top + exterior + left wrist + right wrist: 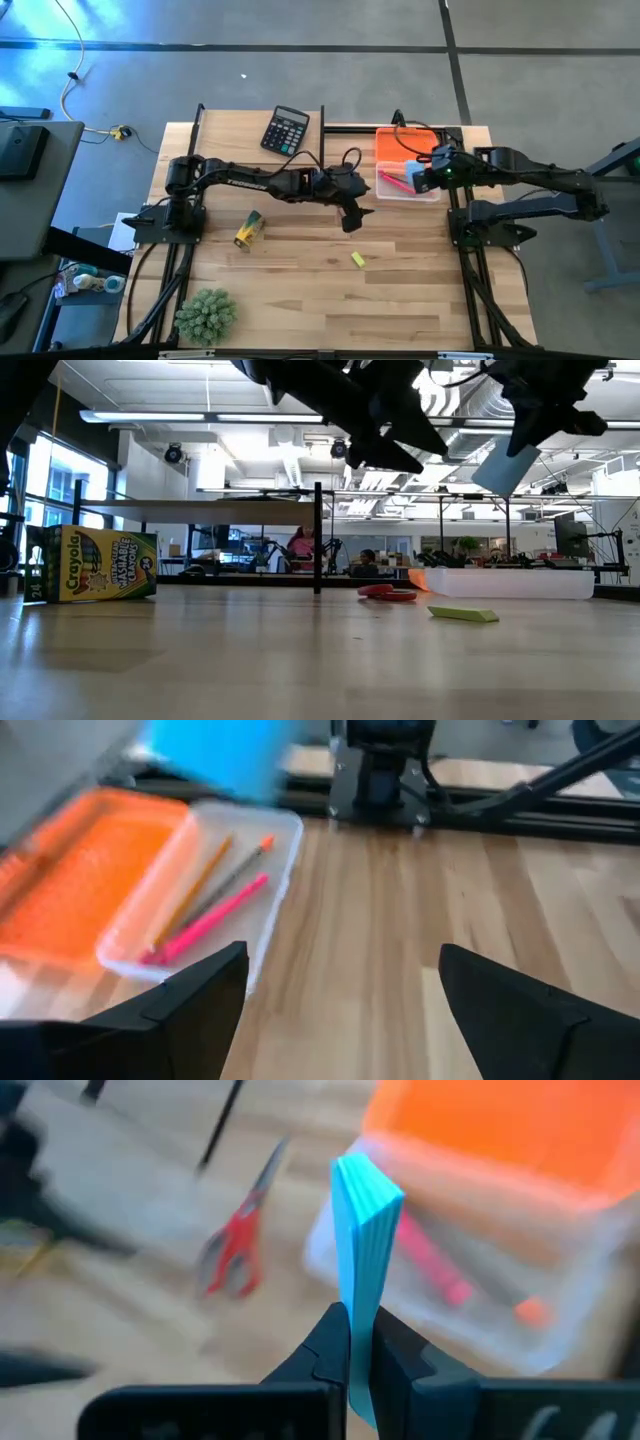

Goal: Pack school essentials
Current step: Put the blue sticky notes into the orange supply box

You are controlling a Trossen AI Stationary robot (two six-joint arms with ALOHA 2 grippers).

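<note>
While the high view looks down on the table, the clear box (408, 185) with its orange lid (402, 143) sits at the far right, the right gripper (424, 180) over it and the left gripper (352, 215) just beside it above bare wood, the tiny yellow block (358, 259) near. In the low view the blue note pad (505, 465) hangs well above the box. The left wrist view shows its own fingers (190, 1005) spread apart near the box holding the pink pen (205, 920) and two pencils (215, 880); the right wrist view shows the jaws clamped on the pad's edge, red-handled scissors (235, 1245) just beside the box.

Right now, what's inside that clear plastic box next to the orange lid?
The clear box holds a pink pen and two thin pencils. The blue note pad in the right claw hides part of it from above.
</note>
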